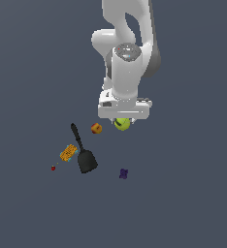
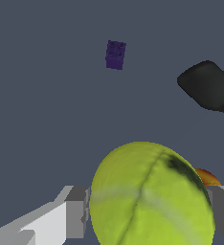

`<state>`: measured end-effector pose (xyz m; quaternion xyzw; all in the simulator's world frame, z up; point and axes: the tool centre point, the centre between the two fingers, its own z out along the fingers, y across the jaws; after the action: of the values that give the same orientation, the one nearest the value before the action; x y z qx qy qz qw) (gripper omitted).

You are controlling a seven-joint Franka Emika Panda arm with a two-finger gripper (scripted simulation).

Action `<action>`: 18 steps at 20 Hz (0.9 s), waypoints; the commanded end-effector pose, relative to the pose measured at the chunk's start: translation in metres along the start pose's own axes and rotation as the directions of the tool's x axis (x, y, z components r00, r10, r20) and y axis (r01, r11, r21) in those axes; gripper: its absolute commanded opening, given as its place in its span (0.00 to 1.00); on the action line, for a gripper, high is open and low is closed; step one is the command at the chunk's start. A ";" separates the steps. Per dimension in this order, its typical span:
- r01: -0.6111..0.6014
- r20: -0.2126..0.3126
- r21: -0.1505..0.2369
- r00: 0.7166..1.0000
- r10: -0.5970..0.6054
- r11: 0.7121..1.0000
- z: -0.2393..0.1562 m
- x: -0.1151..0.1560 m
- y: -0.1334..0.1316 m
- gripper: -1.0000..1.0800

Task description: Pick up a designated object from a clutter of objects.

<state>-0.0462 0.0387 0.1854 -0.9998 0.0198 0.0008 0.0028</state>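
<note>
Jaws clamped on opposite sides of the yellow-green ball [image 2: 152, 196], centring it for lifting; orange-red ball [image 1: 96, 128] lies just beside them, black spatula [image 1: 83, 151] farther off.

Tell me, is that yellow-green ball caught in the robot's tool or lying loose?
Caught, it seems: the tennis ball sits between the tool's fingers, one pressed on each side.

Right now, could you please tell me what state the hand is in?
Hand: closed on the yellow-green ball, which sits between its fingers in the wrist view.
</note>
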 end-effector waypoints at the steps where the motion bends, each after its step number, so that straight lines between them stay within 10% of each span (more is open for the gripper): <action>1: 0.001 -0.001 0.001 1.000 -0.001 1.000 -0.018 0.013 0.024 0.00; 18: -0.001 -0.001 -0.004 1.000 0.001 1.000 -0.118 0.094 0.158 0.00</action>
<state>0.0358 -0.1138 0.2941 -0.9998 0.0206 0.0008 0.0010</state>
